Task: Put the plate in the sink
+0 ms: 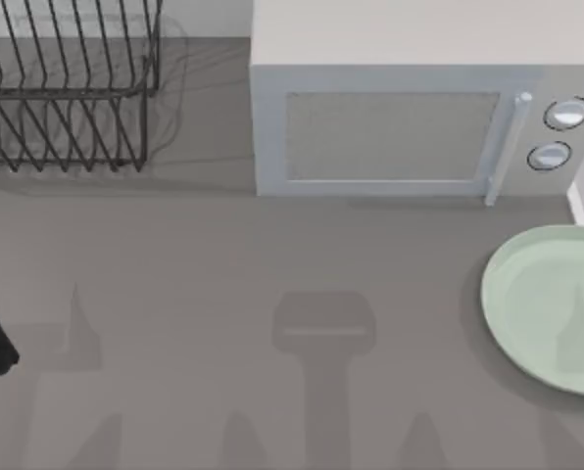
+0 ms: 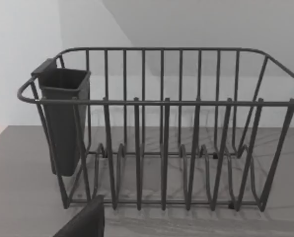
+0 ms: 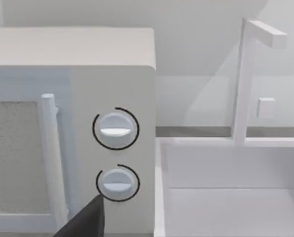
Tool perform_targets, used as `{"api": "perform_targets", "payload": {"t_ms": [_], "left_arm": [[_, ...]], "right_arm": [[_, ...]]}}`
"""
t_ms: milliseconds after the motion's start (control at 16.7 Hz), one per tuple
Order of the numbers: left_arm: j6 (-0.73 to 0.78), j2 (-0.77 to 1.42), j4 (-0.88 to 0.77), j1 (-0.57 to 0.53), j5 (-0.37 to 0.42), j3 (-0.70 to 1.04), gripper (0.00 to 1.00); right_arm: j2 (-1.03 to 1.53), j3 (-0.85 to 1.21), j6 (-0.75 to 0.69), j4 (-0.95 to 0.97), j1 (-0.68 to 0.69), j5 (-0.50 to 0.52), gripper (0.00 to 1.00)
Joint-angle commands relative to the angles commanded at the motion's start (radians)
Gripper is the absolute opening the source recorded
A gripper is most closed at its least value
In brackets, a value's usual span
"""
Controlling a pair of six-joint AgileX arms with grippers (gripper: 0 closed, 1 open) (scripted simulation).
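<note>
- Plate (image 1: 545,305) lies flat on the worktop (image 1: 223,284) at the top view's right edge, below the microwave (image 1: 410,117).
- Sink (image 3: 226,177) sits just beside the microwave, right wrist view.
- Neither claw's state can be told.
- Likely tip: right arm pinches the rim, lifts clear, then lowers into the basin.

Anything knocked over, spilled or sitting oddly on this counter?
Nothing stands out. The plate lies flat on the counter at the right, the dish rack and microwave stand square, and the sink holds nothing visible.
</note>
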Motion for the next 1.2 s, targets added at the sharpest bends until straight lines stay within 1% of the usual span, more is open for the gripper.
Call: {"api": "perform_targets", "payload": {"t_ms": [420,660,900,1200], "left_arm": [[0.0,0.0,0.0,0.0,0.0,0.0,1.0],[0.0,0.0,0.0,0.0,0.0,0.0,1.0],[0.0,0.0,0.0,0.0,0.0,0.0,1.0],[0.0,0.0,0.0,0.0,0.0,0.0,1.0]], "right_arm": [[0.0,0.0,0.0,0.0,0.0,0.0,1.0],[0.105,0.099,0.029,-0.077,0.027,0.0,1.0],[0.374,0.321,0.093,-0.251,0.089,0.0,1.0],[0.868,0.681,0.197,-0.537,0.194,0.0,1.0]]}}
